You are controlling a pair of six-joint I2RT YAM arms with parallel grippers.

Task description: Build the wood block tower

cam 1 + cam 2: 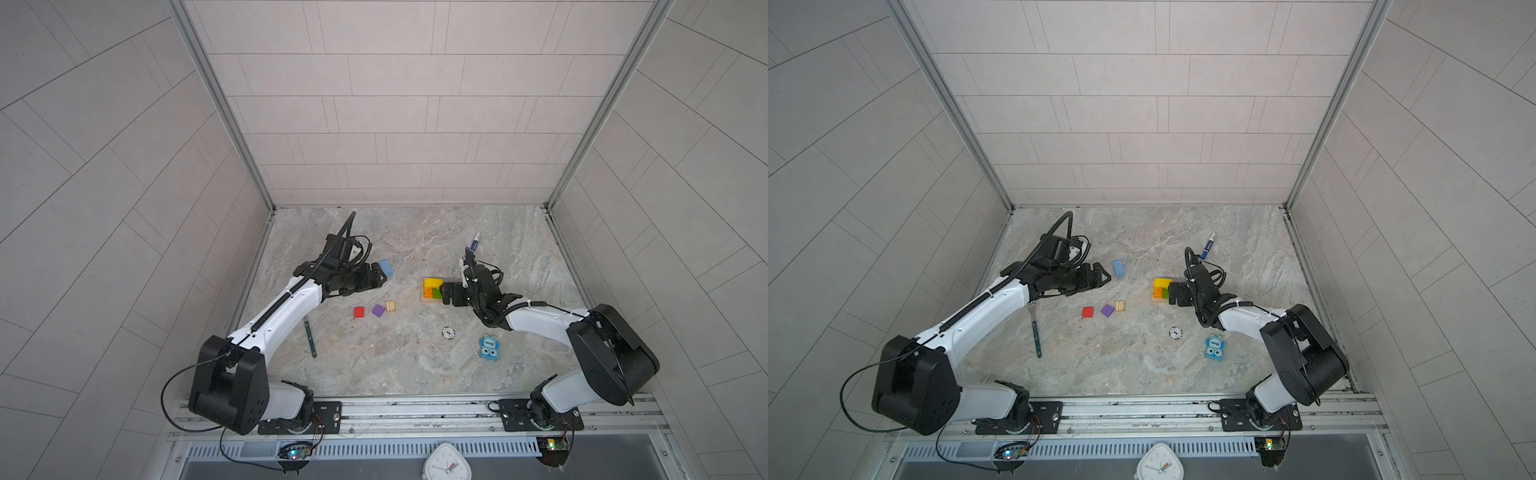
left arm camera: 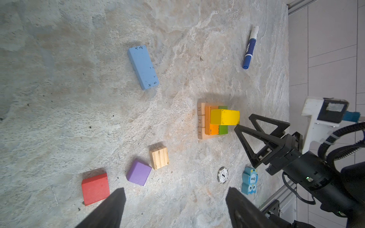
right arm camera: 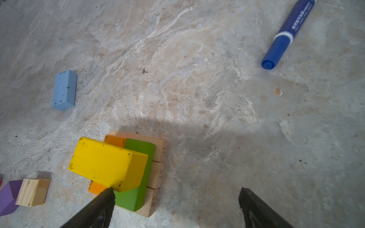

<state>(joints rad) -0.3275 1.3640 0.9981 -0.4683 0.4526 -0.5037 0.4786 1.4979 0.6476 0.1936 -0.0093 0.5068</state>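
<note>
Tower on desk, yellow bar on top; right gripper jaws apart beside it. Blue bar loose near left gripper, jaws apart, empty. Likely light, rigid, slick paint: pinch long sides.

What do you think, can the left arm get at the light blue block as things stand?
Probably yes: the open left gripper is close beside the light blue block, which lies flat and alone, with only bare table between them.
</note>
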